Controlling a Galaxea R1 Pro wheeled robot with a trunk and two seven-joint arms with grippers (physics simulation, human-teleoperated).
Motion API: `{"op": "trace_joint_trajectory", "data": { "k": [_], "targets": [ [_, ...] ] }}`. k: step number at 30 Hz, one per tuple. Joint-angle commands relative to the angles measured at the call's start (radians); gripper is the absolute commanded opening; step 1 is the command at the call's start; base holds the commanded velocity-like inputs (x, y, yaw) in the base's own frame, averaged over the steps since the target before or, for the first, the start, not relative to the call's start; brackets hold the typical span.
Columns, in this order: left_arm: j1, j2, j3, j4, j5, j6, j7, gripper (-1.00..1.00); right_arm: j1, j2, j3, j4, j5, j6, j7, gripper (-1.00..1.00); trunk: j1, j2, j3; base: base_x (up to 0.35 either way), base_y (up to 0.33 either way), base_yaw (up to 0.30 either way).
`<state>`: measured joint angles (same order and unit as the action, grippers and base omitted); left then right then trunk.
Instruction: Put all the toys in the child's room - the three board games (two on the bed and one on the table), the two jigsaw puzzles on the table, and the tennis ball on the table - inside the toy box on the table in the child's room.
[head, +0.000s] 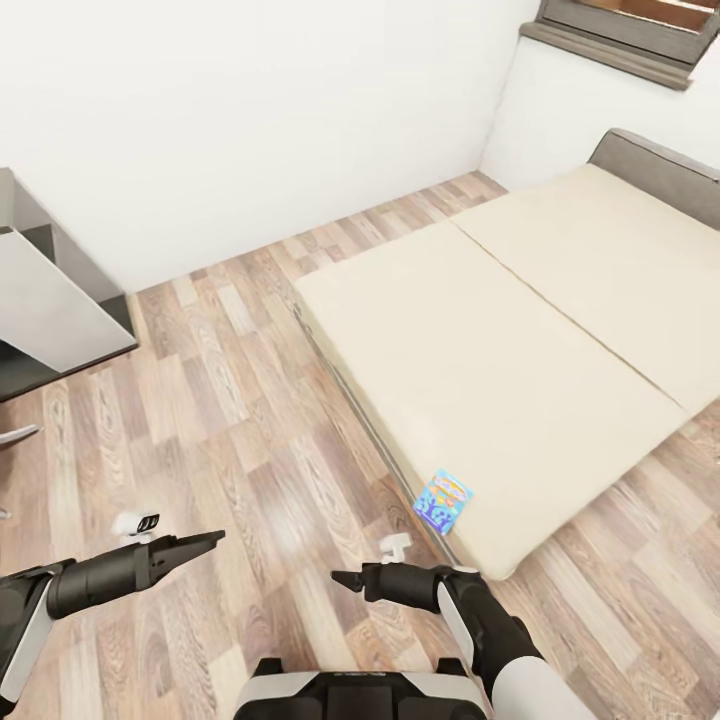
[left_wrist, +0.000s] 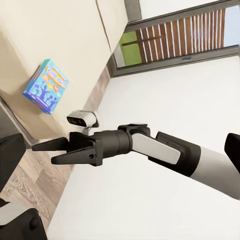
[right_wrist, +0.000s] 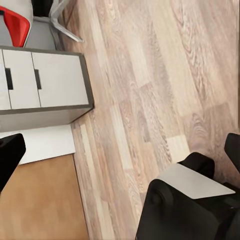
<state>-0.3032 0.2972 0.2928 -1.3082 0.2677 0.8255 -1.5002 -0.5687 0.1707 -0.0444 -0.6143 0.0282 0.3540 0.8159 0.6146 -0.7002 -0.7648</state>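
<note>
Bed (head: 560, 330): one blue board game (head: 443, 499).

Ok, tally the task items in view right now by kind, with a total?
Board games: 1, the blue flat printed box with cartoon figures near the corner of the beige-mattressed bed.
Jigsaw puzzles: 0
Tennis balls: 0
Toy boxes: 0
Total: 1
</note>
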Motion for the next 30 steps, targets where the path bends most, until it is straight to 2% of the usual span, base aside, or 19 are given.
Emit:
{"op": "trace_joint_trajectory", "data": {
  "k": [1,7,14,25,30],
  "targets": [
    [0.0,0.0,0.0,0.0,0.001,0.011,-0.003,1.0,0.0,0.001,-0.005,-0.001,0.003,0.007,0.005,1.0,0.0,-0.001,0.0,0.0,0.005,-0.256],
    [0.0,0.0,0.0,0.0,0.0,0.011,-0.009,1.0,0.0,0.001,-0.005,-0.001,0.003,0.007,0.005,1.0,0.0,-0.001,0.006,0.0,0.068,-0.253],
    [0.0,0.0,0.0,0.003,-0.005,0.01,-0.056,1.0,0.0,0.001,-0.004,0.0,0.004,-0.007,0.005,1.0,0.0,-0.001,0.014,0.0,0.115,-0.238],
    [0.0,0.0,0.0,0.004,-0.005,0.01,-0.061,1.0,0.0,0.001,-0.005,0.001,0.004,-0.012,0.005,1.0,0.0,-0.001,0.028,0.0,0.011,-0.219],
    [0.0,0.0,0.001,0.004,-0.005,0.01,-0.061,1.0,0.0,0.001,-0.005,0.001,0.004,-0.012,0.005,1.0,0.0,-0.001,0.035,0.0,0.146,-0.207]
  ]
}}
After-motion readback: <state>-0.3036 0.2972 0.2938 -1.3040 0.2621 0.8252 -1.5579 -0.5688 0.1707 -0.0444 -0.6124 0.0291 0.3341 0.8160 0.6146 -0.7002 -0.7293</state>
